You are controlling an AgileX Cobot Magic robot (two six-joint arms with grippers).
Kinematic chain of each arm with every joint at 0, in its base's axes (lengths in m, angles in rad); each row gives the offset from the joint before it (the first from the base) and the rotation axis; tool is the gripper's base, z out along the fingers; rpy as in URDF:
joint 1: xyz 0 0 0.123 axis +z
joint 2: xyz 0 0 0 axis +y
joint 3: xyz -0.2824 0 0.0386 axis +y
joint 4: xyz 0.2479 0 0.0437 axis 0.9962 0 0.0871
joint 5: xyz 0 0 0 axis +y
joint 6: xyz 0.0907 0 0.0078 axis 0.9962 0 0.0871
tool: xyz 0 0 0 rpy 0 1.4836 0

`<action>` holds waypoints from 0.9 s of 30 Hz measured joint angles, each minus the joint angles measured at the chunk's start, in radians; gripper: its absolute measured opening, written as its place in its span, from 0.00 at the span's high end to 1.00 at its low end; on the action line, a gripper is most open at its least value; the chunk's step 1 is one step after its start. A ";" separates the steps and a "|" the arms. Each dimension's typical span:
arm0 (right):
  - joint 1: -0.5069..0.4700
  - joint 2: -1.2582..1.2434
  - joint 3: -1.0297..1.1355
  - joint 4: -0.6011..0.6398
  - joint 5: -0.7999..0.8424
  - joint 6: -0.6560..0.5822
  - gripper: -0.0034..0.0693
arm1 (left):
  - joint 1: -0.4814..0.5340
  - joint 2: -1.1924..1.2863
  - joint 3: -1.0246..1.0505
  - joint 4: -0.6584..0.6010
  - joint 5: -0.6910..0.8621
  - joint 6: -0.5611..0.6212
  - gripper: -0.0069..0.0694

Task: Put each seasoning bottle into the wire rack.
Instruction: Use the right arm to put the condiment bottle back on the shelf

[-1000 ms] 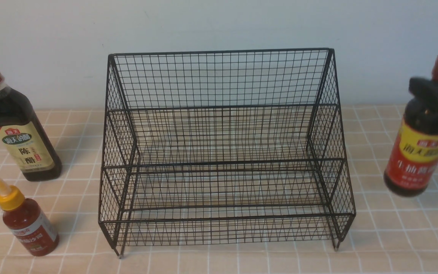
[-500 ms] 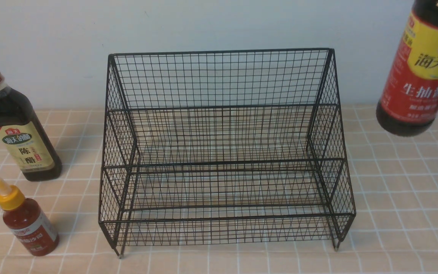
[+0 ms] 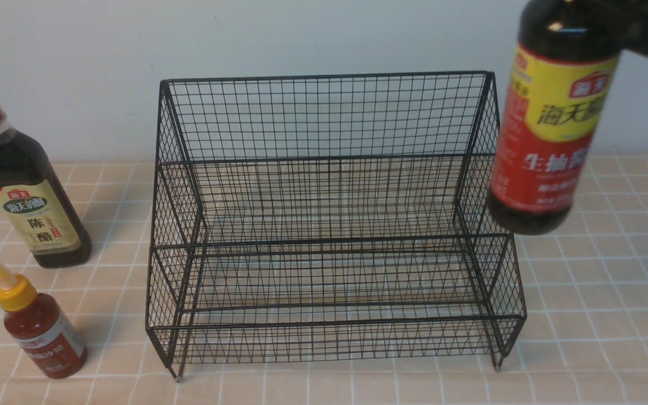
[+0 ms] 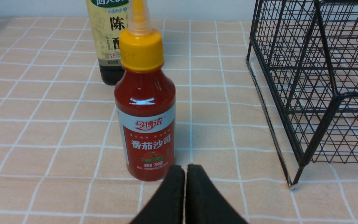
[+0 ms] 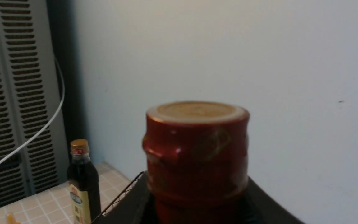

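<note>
The right gripper (image 5: 199,208) is closed on the red neck of the tall dark bottle with the yellow-red label (image 3: 552,129) and holds it in the air, clear of the checked tablecloth (image 3: 611,315). In the front view the bottle hangs at the right end of the wire rack (image 3: 324,118). Its base shows in front of the rack's right side wall, about at the height of the lower of the two middle rails. I cannot tell whether the base is already over the wall or is only nearer to the camera. The bottle leans a little, with its base more to the left than its top.

I judge that the step in hand is to carry this bottle into the rack. To do it well, the arm should keep the base higher than the sloped side wall while it goes left. Then it should bring the bottle upright and lower it slowly until the base sits flat on the mesh. A place near the right end leaves room for the others. The grip should open only when the bottle stands by itself.

The left gripper (image 4: 184,199) is closed and empty, just near the small red squeeze bottle (image 3: 40,326). The gold-capped bottle (image 3: 26,191) stands behind it, left of the rack.
</note>
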 joint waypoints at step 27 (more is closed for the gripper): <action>0.130 0.362 -0.030 0.014 0.175 -0.099 0.59 | 0.000 0.000 0.000 0.000 0.000 0.000 0.92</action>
